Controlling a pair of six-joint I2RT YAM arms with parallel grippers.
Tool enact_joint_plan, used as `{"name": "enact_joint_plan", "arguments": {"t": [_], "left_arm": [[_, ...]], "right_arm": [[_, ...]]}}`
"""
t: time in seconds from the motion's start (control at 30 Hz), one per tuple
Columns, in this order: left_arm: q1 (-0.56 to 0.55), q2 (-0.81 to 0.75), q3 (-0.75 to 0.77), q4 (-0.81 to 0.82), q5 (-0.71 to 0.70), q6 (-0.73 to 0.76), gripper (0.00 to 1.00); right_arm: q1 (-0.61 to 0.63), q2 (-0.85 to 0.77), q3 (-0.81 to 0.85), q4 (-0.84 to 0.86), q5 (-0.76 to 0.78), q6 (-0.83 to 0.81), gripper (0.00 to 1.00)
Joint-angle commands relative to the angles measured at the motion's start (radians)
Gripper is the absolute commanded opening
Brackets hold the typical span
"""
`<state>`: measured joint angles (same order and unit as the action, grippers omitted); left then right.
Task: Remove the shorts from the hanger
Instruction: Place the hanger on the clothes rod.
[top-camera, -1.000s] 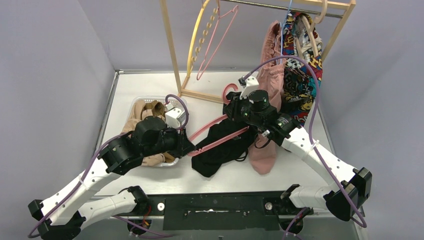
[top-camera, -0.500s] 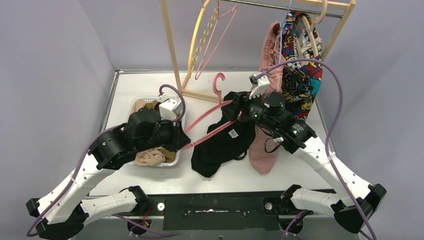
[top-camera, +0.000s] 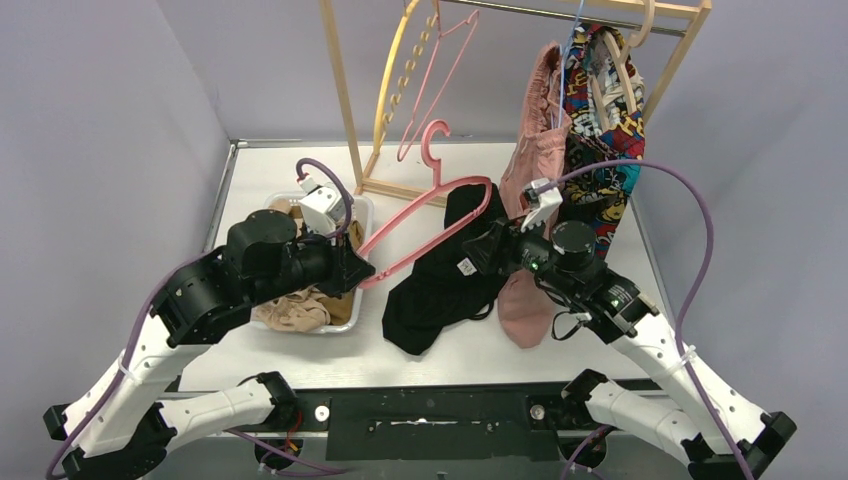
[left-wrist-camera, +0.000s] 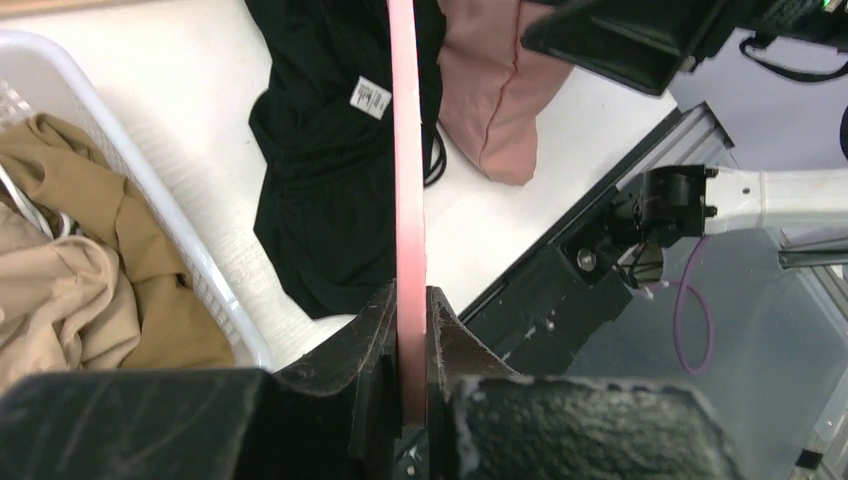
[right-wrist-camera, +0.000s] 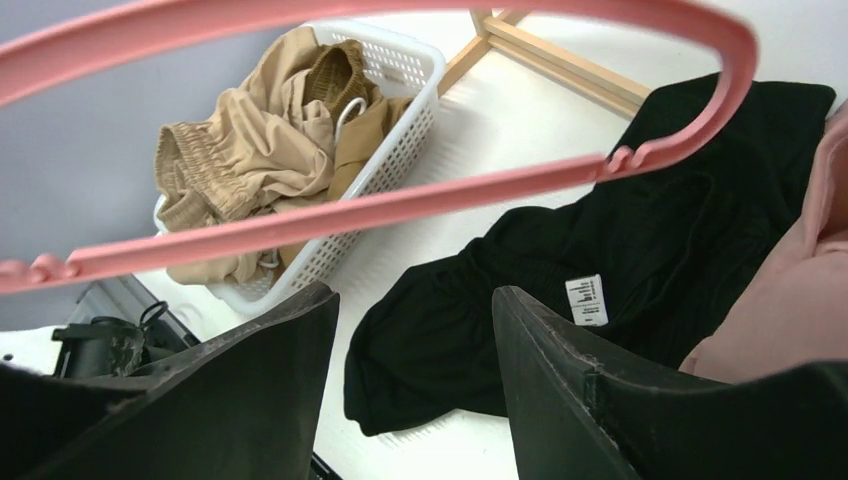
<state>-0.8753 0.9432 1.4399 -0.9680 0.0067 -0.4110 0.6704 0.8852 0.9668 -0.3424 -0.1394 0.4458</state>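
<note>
My left gripper (top-camera: 362, 273) is shut on the lower end of a pink hanger (top-camera: 425, 228) and holds it tilted above the table; the wrist view shows the bar clamped between the jaws (left-wrist-camera: 408, 300). Black shorts (top-camera: 440, 290) lie on the table. Their upper end sits below the hanger's right end. My right gripper (top-camera: 483, 250) is open and empty just right of the hanger, above the black shorts (right-wrist-camera: 600, 240). Dusty pink shorts (top-camera: 527, 300) lie beside them. Beige shorts (top-camera: 292, 312) and olive-brown shorts (left-wrist-camera: 90, 190) fill the basket.
A white basket (top-camera: 345, 322) stands left of the black shorts. A wooden rack (top-camera: 345, 90) at the back carries yellow and pink hangers (top-camera: 400, 80), more pink fabric (top-camera: 540, 140) and a patterned garment (top-camera: 605, 130). Cables loop over both arms.
My left gripper has raised the hanger, the hook rising towards the rack. My right gripper has pulled back right and down, off the hanger. The black shorts' top stayed on the table.
</note>
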Motion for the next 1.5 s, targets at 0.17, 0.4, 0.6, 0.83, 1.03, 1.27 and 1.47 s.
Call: {"name": "enact_joint_plan", "arguments": {"t": [0.17, 0.4, 0.6, 0.83, 1.03, 1.27, 1.47], "left_arm": [[0.000, 0.019, -0.035, 0.349, -0.114, 0.127, 0.00], [-0.009, 0.112, -0.023, 0.513, -0.223, 0.235, 0.00], [-0.066, 0.171, -0.032, 0.683, -0.418, 0.350, 0.00], [-0.126, 0.259, 0.009, 0.840, -0.483, 0.453, 0.00], [-0.131, 0.347, 0.083, 0.883, -0.511, 0.459, 0.00], [-0.121, 0.460, 0.233, 0.844, -0.557, 0.437, 0.00], [-0.080, 0.535, 0.342, 0.747, -0.514, 0.376, 0.00]], "right_arm": [[0.012, -0.115, -0.064, 0.125, -0.125, -0.028, 0.59], [0.015, -0.145, -0.096, 0.125, -0.096, -0.023, 0.59], [0.018, -0.137, -0.113, 0.135, -0.084, -0.009, 0.60], [0.022, -0.132, -0.134, 0.143, -0.076, 0.001, 0.60], [0.023, -0.129, -0.128, 0.136, -0.071, -0.002, 0.60], [0.026, -0.122, -0.132, 0.140, -0.059, 0.004, 0.60], [0.028, -0.119, -0.129, 0.138, -0.061, 0.005, 0.61]]}}
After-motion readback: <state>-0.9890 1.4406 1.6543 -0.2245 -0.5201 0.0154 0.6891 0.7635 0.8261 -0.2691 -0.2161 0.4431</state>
